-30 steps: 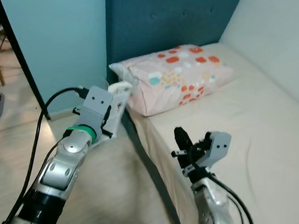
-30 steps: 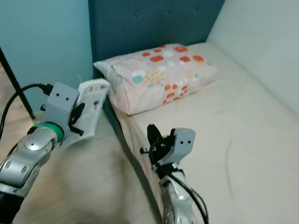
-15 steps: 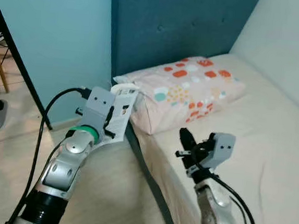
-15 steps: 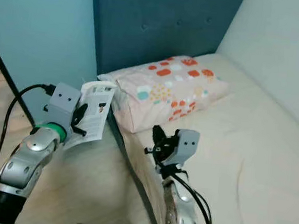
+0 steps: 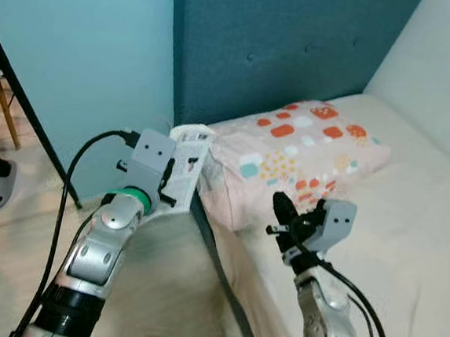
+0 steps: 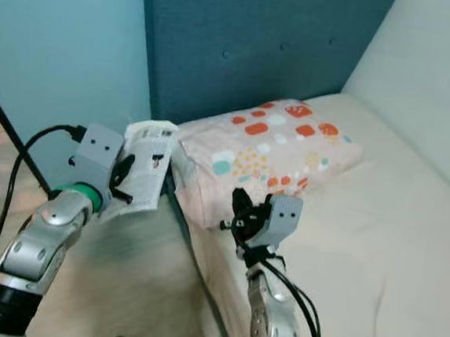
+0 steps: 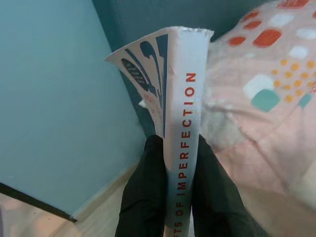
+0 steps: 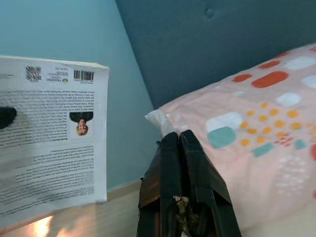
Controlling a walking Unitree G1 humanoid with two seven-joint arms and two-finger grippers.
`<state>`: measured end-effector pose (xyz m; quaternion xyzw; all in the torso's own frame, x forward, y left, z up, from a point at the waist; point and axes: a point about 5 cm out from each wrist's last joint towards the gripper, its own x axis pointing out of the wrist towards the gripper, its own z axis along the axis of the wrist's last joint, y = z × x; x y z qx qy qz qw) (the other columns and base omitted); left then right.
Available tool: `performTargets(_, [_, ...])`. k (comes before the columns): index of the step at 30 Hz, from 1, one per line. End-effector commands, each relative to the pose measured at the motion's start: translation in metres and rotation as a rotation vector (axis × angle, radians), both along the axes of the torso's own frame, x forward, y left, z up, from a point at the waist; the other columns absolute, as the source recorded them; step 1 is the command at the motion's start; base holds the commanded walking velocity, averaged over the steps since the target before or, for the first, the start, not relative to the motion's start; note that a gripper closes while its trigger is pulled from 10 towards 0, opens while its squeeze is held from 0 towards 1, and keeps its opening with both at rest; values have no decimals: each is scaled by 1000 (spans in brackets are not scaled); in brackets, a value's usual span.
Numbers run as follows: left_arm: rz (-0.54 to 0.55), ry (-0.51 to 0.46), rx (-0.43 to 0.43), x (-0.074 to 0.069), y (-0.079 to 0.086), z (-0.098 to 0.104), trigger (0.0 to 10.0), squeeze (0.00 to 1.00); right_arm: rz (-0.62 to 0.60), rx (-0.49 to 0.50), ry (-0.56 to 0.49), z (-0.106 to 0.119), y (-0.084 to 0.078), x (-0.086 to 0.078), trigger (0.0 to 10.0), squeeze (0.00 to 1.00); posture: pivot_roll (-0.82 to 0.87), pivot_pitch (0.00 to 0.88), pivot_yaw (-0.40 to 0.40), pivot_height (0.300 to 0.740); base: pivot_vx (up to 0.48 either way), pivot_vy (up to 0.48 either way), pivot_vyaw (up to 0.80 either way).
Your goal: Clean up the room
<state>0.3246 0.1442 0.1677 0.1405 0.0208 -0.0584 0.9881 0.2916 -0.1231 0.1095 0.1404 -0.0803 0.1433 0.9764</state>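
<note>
Book (image 7: 180,148) still in left tool (image 7: 170,163)

Left gripper (image 7: 180,163) raised on its bent arm, jaws clamped; right gripper (image 8: 180,143) raised, jaws apparently closed together.

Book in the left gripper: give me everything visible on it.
The book is a thin white paperback, clamped at its spine between the left gripper's black fingers. Red capitals on the spine read "OF IMPERFECTION"; the start is hidden. The back cover carries dense text, a small author photo and a barcode near one corner. It is held upright in the air beside the bed's teal headboard, close to the patterned pillow; whether they touch is unclear. The pages splay slightly.
</note>
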Motion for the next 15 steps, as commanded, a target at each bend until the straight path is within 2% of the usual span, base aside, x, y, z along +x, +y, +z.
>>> performTargets(1, [-35, -8, 3, -1, -3, 1, 10000, 0, -21, -3, 29, -7, -4, -2, 10000, 0, 76, 108, 18, 726, 439, 0, 0])
performTargets(2, [-35, -8, 3, -1, -3, 1, 10000, 0, -21, -3, 29, -7, -4, -2, 10000, 0, 76, 108, 18, 726, 439, 0, 0])
performTargets(6, [-180, -15, 2, -10, -19, -2, 10000, 0, -62, 9, 55, -13, -11, -2, 10000, 0, 76, 108, 18, 726, 0, 0, 0])
performTargets(10, [-203, -34, -3, -12, -26, -1, 10000, 0, -71, 7, 62, -15, -13, -2, 10000, 0, 76, 108, 18, 726, 0, 0, 0])
performTargets(15, [-193, -38, 1, -11, -26, -1, 10000, 0, -72, 5, 66, -15, -12, -2, 10000, 0, 71, 111, 17, 726, 0, 0, 0])
